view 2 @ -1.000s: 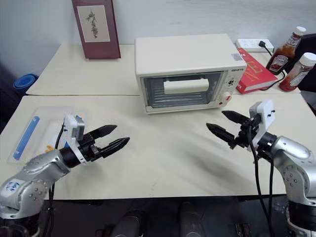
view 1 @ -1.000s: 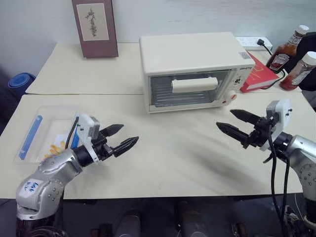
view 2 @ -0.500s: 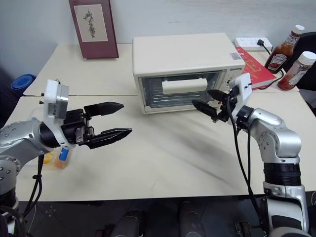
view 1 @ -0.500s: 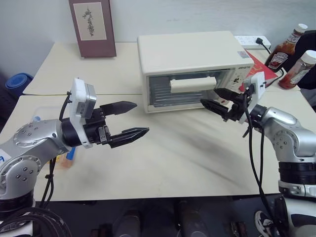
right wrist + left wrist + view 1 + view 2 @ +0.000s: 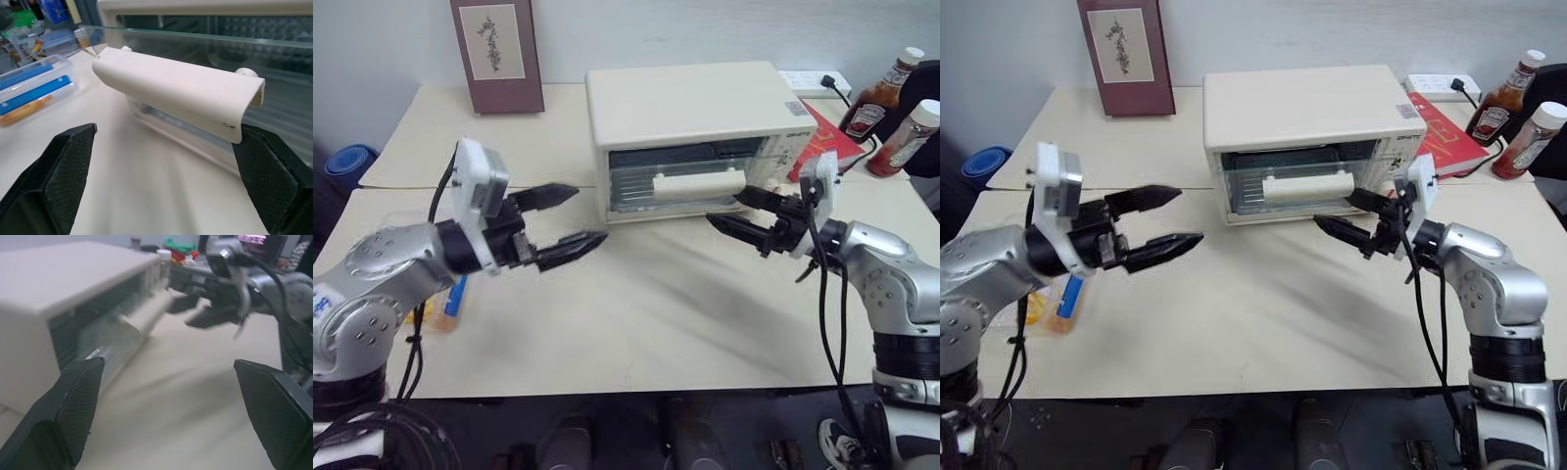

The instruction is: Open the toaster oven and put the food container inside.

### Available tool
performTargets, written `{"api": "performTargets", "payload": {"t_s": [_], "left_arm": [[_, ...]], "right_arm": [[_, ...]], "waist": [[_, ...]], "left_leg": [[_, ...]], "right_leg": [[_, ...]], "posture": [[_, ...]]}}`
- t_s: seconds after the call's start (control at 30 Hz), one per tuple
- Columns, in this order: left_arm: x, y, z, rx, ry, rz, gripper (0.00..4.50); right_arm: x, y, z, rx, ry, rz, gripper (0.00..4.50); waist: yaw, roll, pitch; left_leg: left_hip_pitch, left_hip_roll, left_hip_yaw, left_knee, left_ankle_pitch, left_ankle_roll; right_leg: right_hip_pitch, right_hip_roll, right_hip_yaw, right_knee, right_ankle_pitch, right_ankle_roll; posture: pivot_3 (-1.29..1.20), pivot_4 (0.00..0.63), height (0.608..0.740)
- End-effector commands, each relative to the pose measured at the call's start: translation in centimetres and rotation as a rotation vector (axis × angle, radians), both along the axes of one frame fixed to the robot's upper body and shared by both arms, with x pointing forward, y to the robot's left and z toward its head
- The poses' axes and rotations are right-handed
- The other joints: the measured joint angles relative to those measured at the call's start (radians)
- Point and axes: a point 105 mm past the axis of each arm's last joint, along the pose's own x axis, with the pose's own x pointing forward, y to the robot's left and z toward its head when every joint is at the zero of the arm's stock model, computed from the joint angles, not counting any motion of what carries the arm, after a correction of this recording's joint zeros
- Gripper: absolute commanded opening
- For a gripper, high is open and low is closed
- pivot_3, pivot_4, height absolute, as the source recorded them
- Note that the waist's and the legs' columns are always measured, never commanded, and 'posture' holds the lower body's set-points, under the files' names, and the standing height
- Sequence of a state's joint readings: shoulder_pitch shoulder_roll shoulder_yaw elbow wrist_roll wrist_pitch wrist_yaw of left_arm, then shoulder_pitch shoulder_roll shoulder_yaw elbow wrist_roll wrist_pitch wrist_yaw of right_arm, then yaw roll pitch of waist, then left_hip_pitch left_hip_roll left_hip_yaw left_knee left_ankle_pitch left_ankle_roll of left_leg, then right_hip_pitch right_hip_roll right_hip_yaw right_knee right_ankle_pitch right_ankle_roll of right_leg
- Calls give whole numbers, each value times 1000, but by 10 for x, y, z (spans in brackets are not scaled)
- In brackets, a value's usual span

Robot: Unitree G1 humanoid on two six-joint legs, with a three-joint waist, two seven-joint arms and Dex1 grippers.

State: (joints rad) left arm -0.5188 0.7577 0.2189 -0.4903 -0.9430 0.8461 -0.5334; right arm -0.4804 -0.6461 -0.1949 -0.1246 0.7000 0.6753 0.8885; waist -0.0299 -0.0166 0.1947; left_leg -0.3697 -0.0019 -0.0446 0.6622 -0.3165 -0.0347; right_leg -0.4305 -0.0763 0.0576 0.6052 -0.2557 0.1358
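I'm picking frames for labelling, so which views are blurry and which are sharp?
Left wrist view: soft and smeared all over, the oven and right gripper both blurred. Right wrist view: the handle is crisp, the container behind slightly soft. Eye views: sharp, with a faint smear around the door.

Two cream tables [image 5: 685, 323] stand butted together. On the near one, the toaster oven [image 5: 695, 132] at the back and the food container [image 5: 440, 304] at the left edge. On the far one, a framed picture [image 5: 497, 54], red book [image 5: 830, 147], two sauce bottles [image 5: 879, 98] and power strip [image 5: 818, 83].
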Motion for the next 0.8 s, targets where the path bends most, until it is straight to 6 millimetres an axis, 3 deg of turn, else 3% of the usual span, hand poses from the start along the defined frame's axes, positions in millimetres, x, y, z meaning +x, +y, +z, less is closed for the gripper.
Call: {"api": "performTargets", "payload": {"t_s": [0.03,0.1,0.3,0.57,0.8], "left_arm": [[17,-6,12,11,-72,30,4500],[26,-12,17,17,-105,28,4500],[53,-19,26,46,-164,28,2669],[66,-26,13,156,-174,-57,196],[59,-34,-16,278,-133,-181,48]], "right_arm": [[-23,10,13,10,-72,92,4402],[-26,8,4,9,-54,79,4402],[-31,4,-8,20,-31,60,4500],[-43,3,-9,36,-33,64,4500],[-48,0,-8,40,-42,40,4500]], "waist": [[-2,0,0],[-1,0,0],[1,0,0],[3,0,0],[3,0,0]], "left_leg": [[0,0,0,0,0,0],[0,0,0,-1,0,0],[0,0,1,0,0,0],[-2,0,1,-1,0,0],[-2,0,1,-1,-1,1]], "right_leg": [[-1,0,0,0,0,0],[-1,0,0,0,0,0],[-1,0,0,0,0,0],[-1,0,0,2,0,1],[-1,0,0,1,0,1]], "posture": [[0,150,740],[0,150,740],[0,150,740],[0,150,740],[0,150,740]]}}
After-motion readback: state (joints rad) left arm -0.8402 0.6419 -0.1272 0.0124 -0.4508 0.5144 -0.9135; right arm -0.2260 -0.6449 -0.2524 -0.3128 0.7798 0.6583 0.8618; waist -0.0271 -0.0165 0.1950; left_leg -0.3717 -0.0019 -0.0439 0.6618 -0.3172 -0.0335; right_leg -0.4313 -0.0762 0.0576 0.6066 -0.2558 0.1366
